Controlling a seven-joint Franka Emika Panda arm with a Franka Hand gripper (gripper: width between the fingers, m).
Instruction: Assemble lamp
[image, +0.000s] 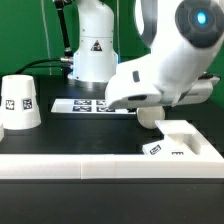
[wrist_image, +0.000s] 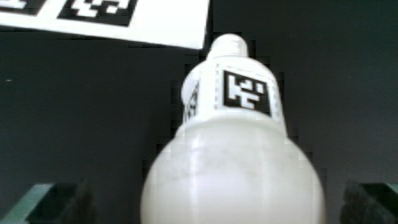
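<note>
We hold our gripper (wrist_image: 210, 200) wide open, nothing grasped, its fingers (wrist_image: 50, 203) straddling the bulb (wrist_image: 222, 150), which lies between them with its tagged neck pointing away toward the marker board (wrist_image: 107, 20), lined up for a grasp.

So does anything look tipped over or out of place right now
Only the bulb: it lies on its side on the dark table, neck toward the marker board, between the open pincer's fingers. The shade stands upright and the base sits flat.
</note>
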